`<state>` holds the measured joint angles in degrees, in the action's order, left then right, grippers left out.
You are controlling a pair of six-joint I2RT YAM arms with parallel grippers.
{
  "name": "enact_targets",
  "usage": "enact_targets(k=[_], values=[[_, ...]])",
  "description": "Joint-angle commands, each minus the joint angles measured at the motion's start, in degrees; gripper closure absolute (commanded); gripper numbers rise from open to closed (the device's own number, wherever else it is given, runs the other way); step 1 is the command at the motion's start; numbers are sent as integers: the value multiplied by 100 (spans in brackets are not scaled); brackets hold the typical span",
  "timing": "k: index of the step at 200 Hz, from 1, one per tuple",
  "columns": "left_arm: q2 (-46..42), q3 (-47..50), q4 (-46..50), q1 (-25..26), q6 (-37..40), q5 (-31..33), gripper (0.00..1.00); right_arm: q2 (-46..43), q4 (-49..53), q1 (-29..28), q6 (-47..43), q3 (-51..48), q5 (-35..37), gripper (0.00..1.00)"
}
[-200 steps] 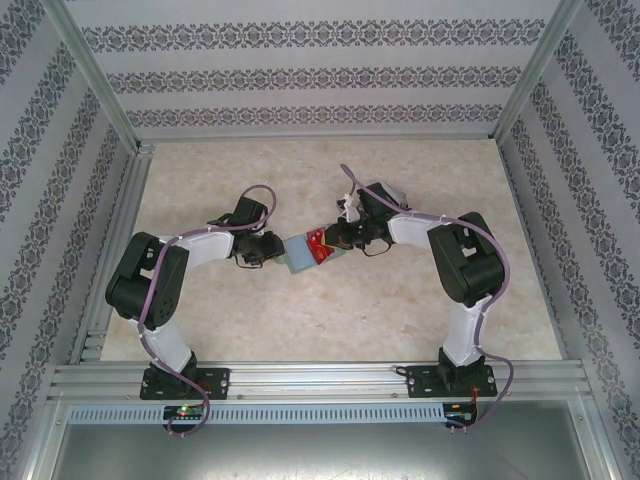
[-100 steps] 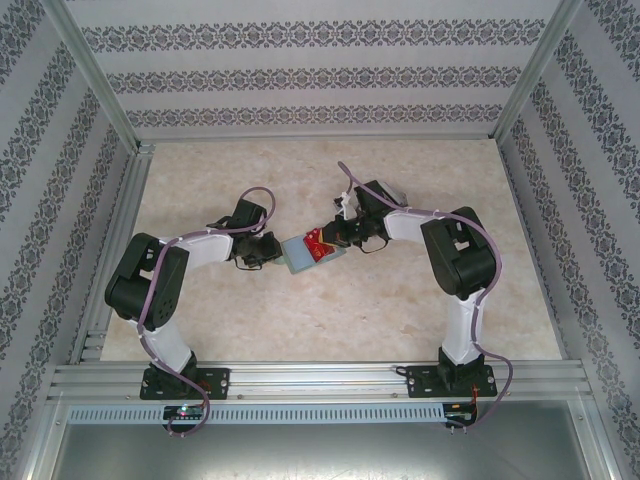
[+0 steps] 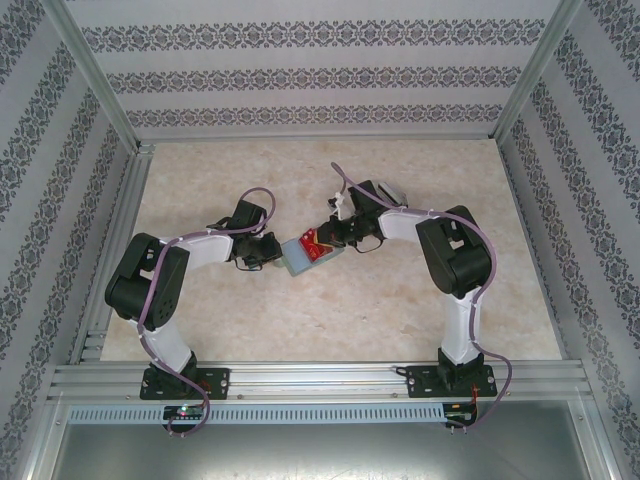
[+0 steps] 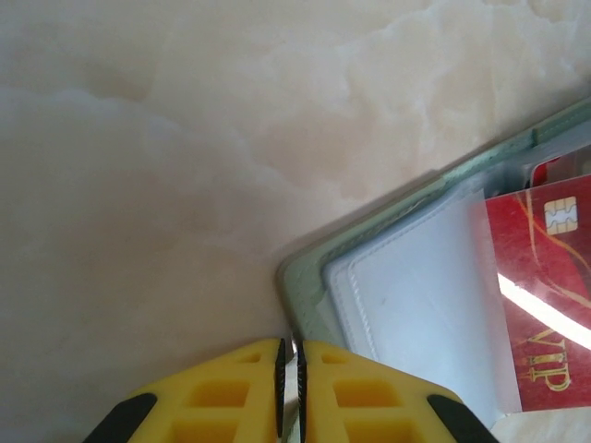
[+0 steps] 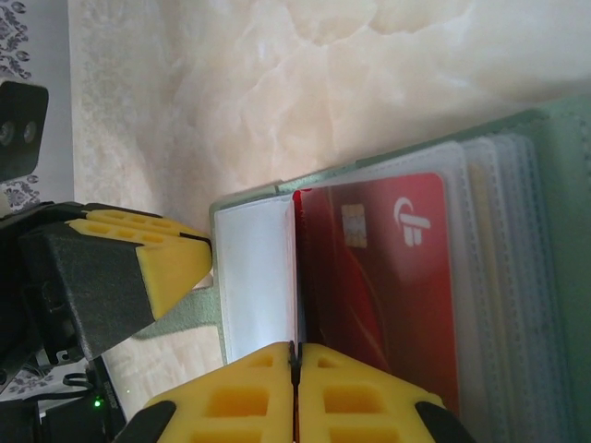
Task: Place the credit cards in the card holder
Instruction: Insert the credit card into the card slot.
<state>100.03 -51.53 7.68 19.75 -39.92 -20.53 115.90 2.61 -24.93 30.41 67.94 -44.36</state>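
The step in hand looks like the loading itself. The card holder is lying open near the middle of the table, and both arms are working at it from opposite sides.

The left gripper is sitting at the holder's 9 o'clock, its yellow fingers slightly apart at the pale green cover edge. The right gripper is coming in from about 2 o'clock with its jaws pressed fully together at the seam between the white pocket and a red card that is lying under a clear sleeve. Whether those jaws are pinching the card's edge, a sleeve leaf or nothing is hard to tell from the wrist view.

In my judgement the next move is calling for the left side to be holding the cover firmly while the right is sliding the card straight along the pocket mouth, so the thin sleeve is not buckling.

The left arm is folding sharply at the elbow, its forearm pointing toward 3 o'clock. The right arm is rising tall from its base, its forearm reaching toward 10 o'clock. Both wrists are riding low over the table.
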Motion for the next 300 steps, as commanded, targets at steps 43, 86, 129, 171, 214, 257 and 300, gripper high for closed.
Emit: enact_targets(k=[43, 86, 129, 171, 214, 257, 300], values=[[74, 54, -111, -16, -60, -52, 85, 36, 213, -192, -137, -8, 460, 91], [99, 29, -102, -10, -42, -59, 85, -26, 553, -378, -351, 70, 935, 91], [96, 21, -117, -9, -49, -61, 85, -34, 847, -507, -532, 234, 1325, 91], [95, 29, -136, -5, -58, -74, 85, -47, 1072, -701, -690, 342, 1735, 91], [89, 48, -136, -4, -51, -65, 86, -95, 1240, -769, -824, 351, 2030, 87], [78, 72, -148, -3, -51, -52, 86, -361, 1544, -777, -977, 489, 2269, 77], [95, 100, -183, -2, -59, -57, 86, -628, 1941, -767, -1191, 727, 2544, 72]])
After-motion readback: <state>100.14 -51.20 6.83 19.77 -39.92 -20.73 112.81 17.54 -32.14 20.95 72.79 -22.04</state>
